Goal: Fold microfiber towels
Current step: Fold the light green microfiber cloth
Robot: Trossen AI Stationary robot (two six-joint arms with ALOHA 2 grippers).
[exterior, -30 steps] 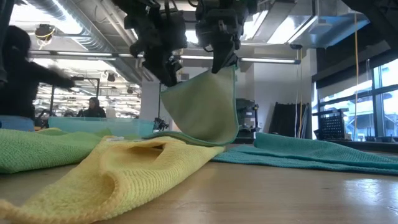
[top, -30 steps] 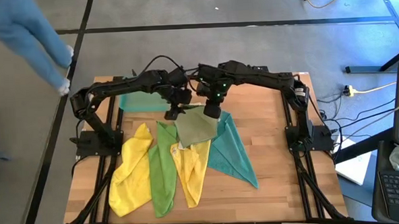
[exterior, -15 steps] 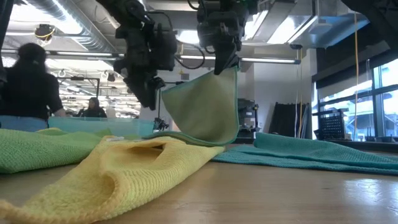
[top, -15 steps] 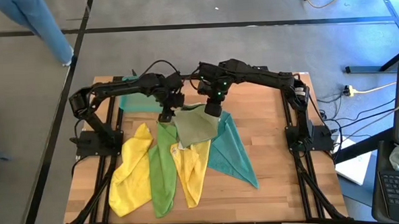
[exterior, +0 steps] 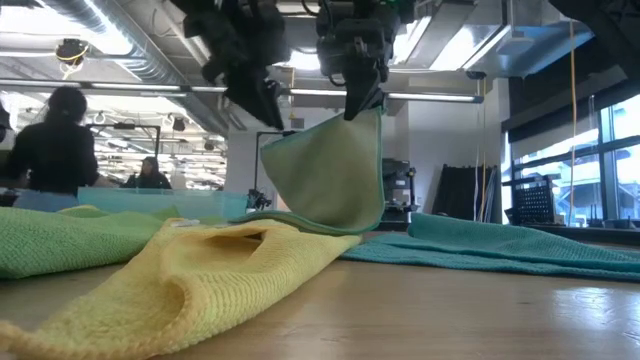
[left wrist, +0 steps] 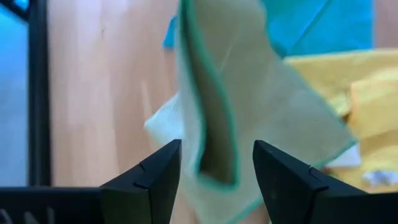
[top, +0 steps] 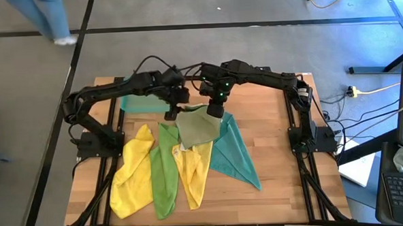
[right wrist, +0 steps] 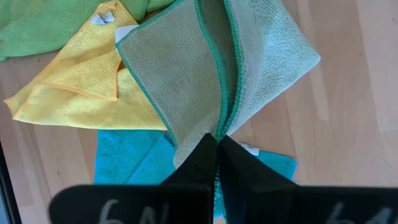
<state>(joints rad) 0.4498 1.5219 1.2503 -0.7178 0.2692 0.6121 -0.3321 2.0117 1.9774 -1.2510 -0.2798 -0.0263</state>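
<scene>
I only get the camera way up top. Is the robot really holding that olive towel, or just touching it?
Observer: The right gripper is shut on the olive towel, pinching one corner. Its wrist camera shows that.
Operator: Is the towel up in the air?
Observer: Partly. From table height, the held corner is raised and the rest droops onto the other towels.
Operator: What about the other hand?
Observer: The left gripper is open, its fingers either side of the towel's hanging edge, not yet closed.
</scene>
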